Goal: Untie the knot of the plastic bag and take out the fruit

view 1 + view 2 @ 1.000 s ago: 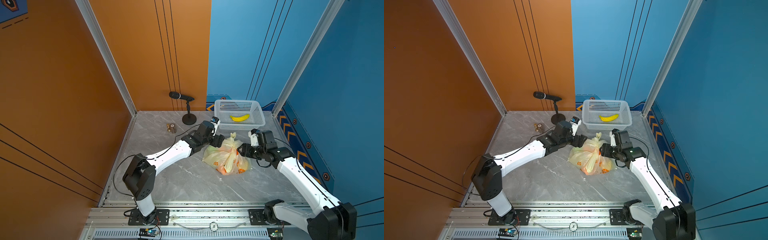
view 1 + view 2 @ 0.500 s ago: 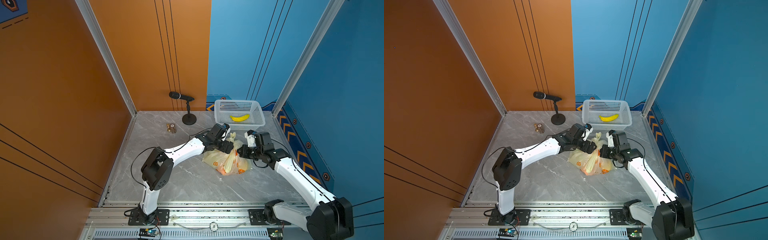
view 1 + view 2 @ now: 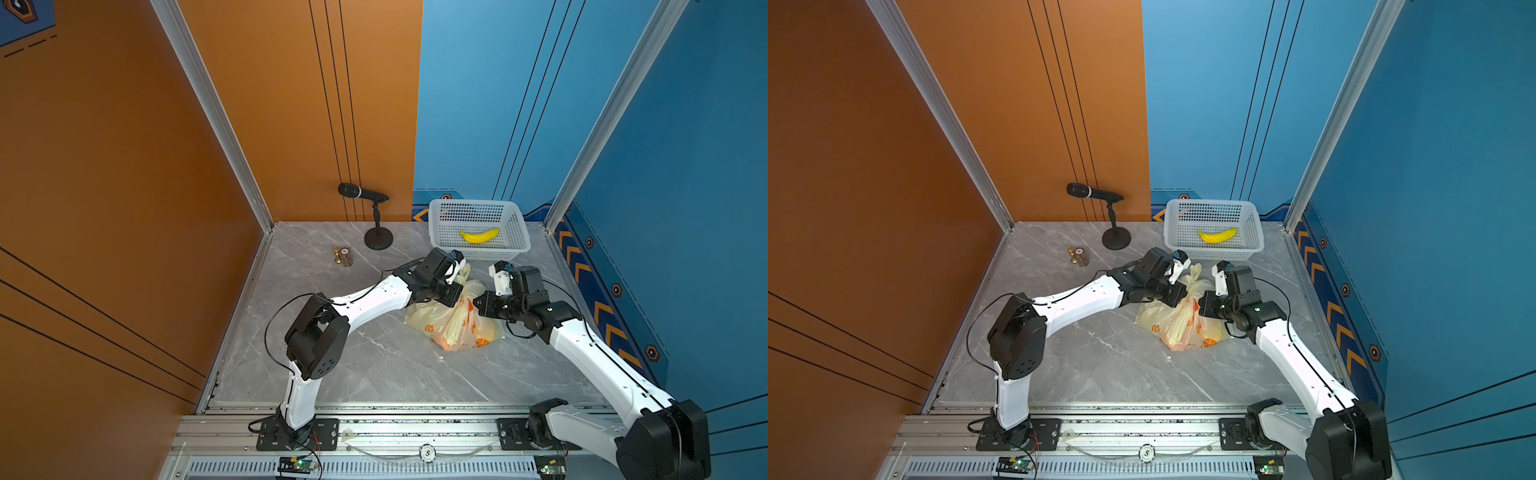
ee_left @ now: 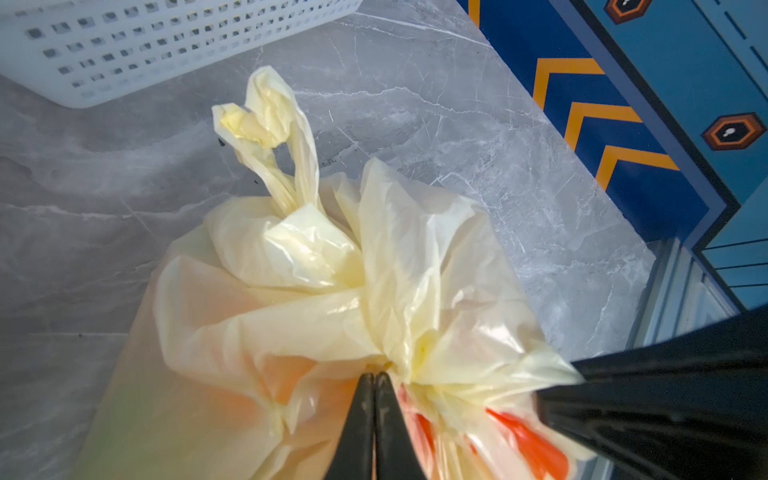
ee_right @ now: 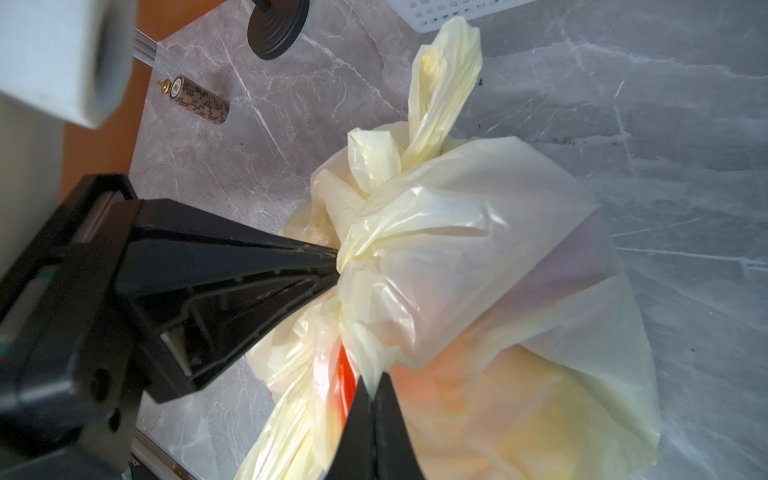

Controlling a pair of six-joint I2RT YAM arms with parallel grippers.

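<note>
- Left gripper (image 3: 456,291), just in front of the basket (image 3: 440,232): we see its jaws pressed together on the gathered top of the plastic bag (image 3: 428,322).
- The knot (image 5: 374,174) lies just past both pincers, on the basket side.
- Right gripper (image 3: 478,301): jaws likewise clamped on the plastic bag.

The bag (image 3: 432,318) lies on the table (image 3: 374,374) at 3 o'clock from its middle. It is thin, pale yellow and crinkled, printed with orange slices, and tied shut. The knot (image 4: 307,245) bunches at its 12 o'clock end, loose ends upright. Inside, the fruit (image 5: 457,399) shows only as a blurred orange glow.
</note>
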